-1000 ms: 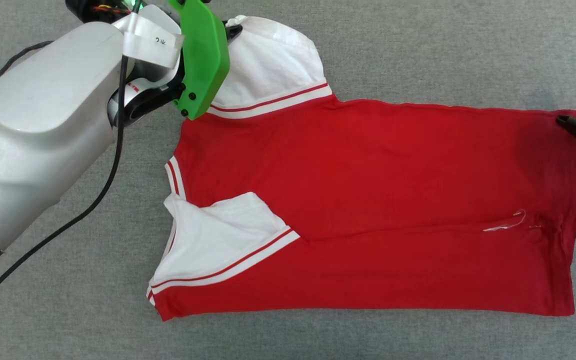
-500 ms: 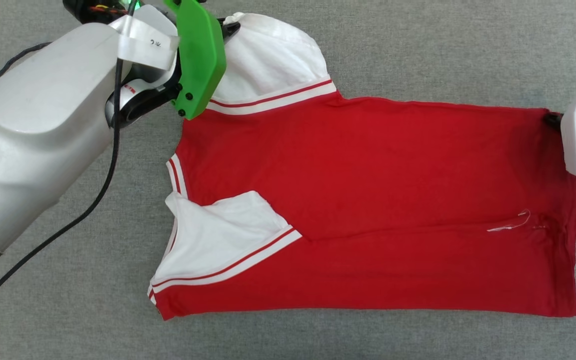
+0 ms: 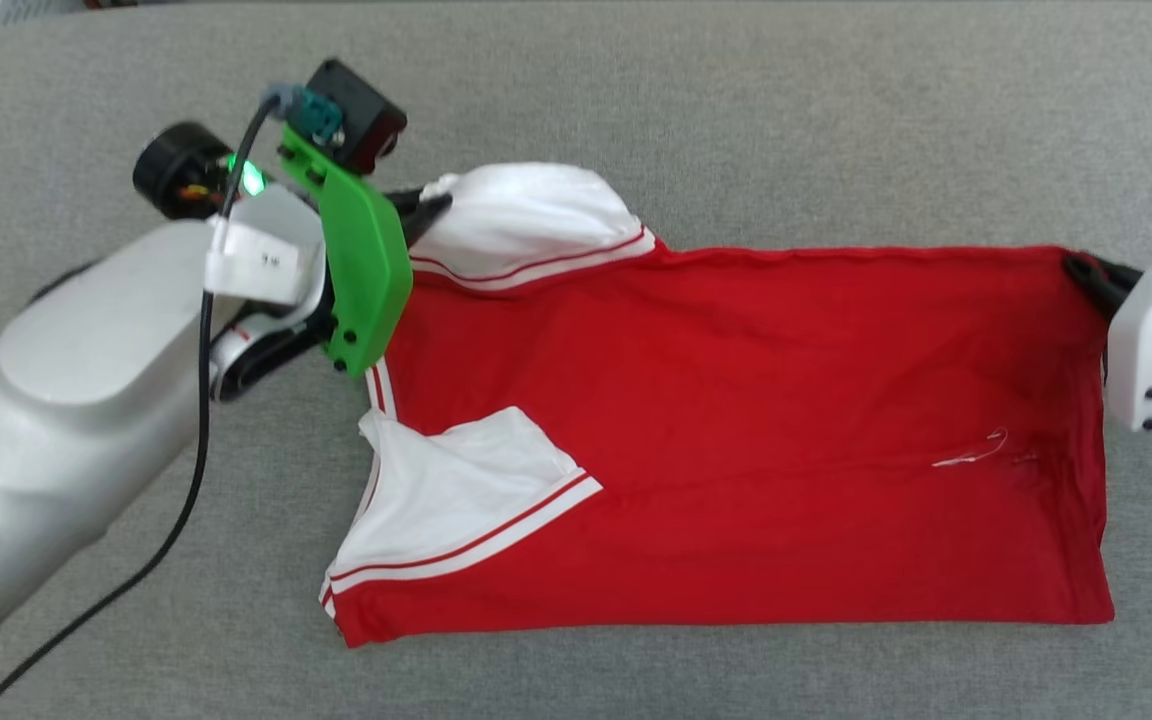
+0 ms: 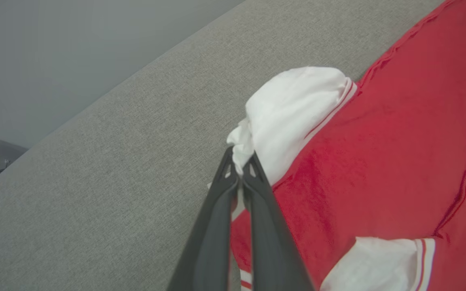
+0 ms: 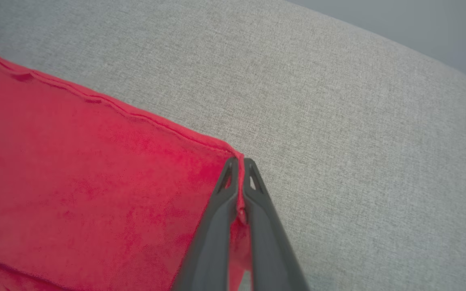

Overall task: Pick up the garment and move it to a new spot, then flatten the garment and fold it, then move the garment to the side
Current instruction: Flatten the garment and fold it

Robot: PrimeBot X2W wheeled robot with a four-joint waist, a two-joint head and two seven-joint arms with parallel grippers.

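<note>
**Operator:** State the garment's position, nearest part first.

**Technician:** The garment [image 3: 736, 420] lies spread on the grey fabric surface [image 3: 636, 90], collar end toward the robot's left and hem toward its right. The near sleeve [image 3: 456, 490] is turned in flat over the red body. A crease runs from it toward the hem, so 1 lengthwise fold appears complete.

**Operator:** And the grippers at the far edge?

**Technician:** The left gripper [image 4: 239, 161] is clenched on the tip of the far sleeve [image 3: 526, 215], which bunches at the pinch. The right gripper [image 5: 239, 161] is clenched on the far hem corner. Gripping these 2 far corners draws that edge straight between the arms. The probable purpose is to carry it toward the near edge as a 2nd fold.

**Operator:** Anything in the way?

**Technician:** A loose white thread [image 3: 971, 452] lies on the cloth near the hem and looks harmless. The left arm's black cable [image 3: 198, 420] hangs beside the collar, off the cloth, and could brush it. Beyond the far edge, the surface continues to its rounded rim.
</note>
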